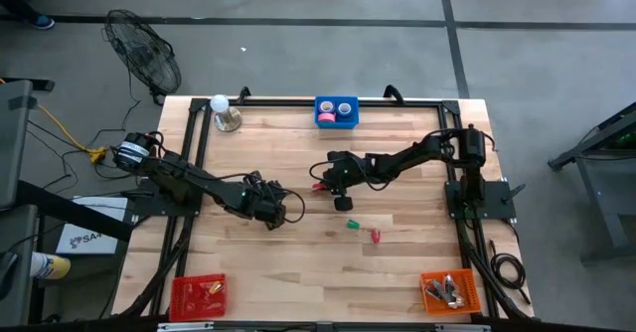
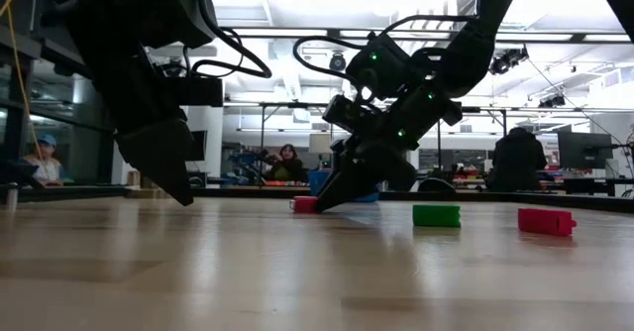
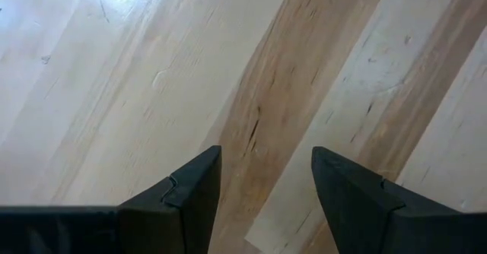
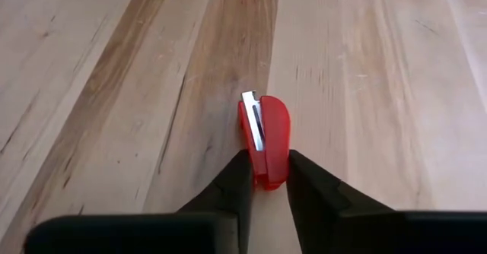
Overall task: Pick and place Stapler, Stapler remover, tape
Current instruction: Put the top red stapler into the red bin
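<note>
My right gripper [image 1: 320, 182] reaches to the table's middle and is shut on a small red stapler with a metal strip on top. A green stapler [image 1: 353, 225] and a red stapler [image 1: 376, 236] lie flat on the wood nearer the near edge; the low view shows them too, the green stapler [image 2: 436, 215] and the red stapler [image 2: 546, 221]. Tape rolls, one pinkish-red [image 1: 326, 120], sit in a blue bin [image 1: 336, 100] at the far edge. My left gripper [image 3: 266, 185] is open over bare wood, left of centre. My right gripper pinches the stapler's near end [image 4: 266, 176] between its two fingers. The fingers slant down from the table's right and lie along the stapler. The stapler [image 2: 304, 204] sits low at the table surface, its metal-strip end pointing away from the fingers.
A red bin stands at the near left corner [image 1: 197, 294] and an orange one at the near right corner [image 1: 449, 292], both holding items. A white ball on a stand [image 1: 221, 113] is at the far left. People show beyond the table.
</note>
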Robot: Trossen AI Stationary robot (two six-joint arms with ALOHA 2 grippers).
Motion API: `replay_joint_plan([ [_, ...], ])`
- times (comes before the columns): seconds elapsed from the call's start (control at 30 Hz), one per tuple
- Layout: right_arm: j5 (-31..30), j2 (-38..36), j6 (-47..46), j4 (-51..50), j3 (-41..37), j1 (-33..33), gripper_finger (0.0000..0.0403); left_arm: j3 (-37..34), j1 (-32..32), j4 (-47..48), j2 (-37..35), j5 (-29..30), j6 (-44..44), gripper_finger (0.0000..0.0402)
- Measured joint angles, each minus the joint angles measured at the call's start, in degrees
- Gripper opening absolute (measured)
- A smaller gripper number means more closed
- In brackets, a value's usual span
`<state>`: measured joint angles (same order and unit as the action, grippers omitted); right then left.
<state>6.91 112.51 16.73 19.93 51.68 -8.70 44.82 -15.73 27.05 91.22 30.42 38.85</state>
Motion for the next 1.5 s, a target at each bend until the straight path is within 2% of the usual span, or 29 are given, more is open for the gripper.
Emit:
replay_joint_plan([
  [0.4,-0.1,0.0,0.5,-0.2,0.0,0.5,0.0058,0.0,0.0,-0.5,0.0,0.0,0.4,0.0199],
  [0.67,-6.5,0.0,3.8,1.2,0.0,4.6,0.0057,0.0,0.0,-4.0,0.0,0.6,-2.2,0.0199],
  [0.87,-14.0,0.0,4.4,1.5,0.0,8.6,0.0057,0.0,0.0,-9.0,0.0,1.3,-8.0,0.0199],
  [1.2,-19.1,-0.4,2.8,6.0,-0.1,14.3,0.0057,0.0,0.0,-17.7,0.0,1.2,-19.1,0.0199],
  [1.37,-22.3,-2.1,2.6,6.1,-0.1,15.3,0.0057,0.0,0.0,-18.4,0.0,0.2,-23.8,0.0199],
  [1.5,-22.3,-3.7,1.6,6.6,-0.1,15.3,0.0057,0.0,0.0,-20.5,0.0,-1.1,-29.5,0.0199],
])
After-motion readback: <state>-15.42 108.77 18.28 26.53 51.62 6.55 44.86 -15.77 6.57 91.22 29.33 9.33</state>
